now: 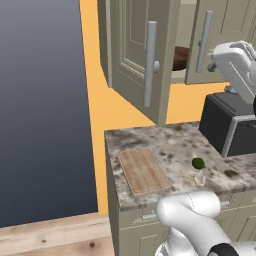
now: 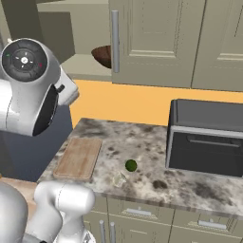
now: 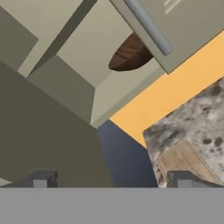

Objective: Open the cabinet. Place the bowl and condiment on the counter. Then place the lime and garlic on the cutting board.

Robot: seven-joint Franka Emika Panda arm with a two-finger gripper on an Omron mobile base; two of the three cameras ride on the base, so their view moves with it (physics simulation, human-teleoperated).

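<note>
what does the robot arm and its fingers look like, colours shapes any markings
The arm is glossy white, built of rounded tubular segments with dark joints. One joint ends in a round dark grey cap with concentric rings and tiny green and red dots. In the hand view, the fingers are small, blocky and dark grey with lighter grey faces. No cables show.
</note>
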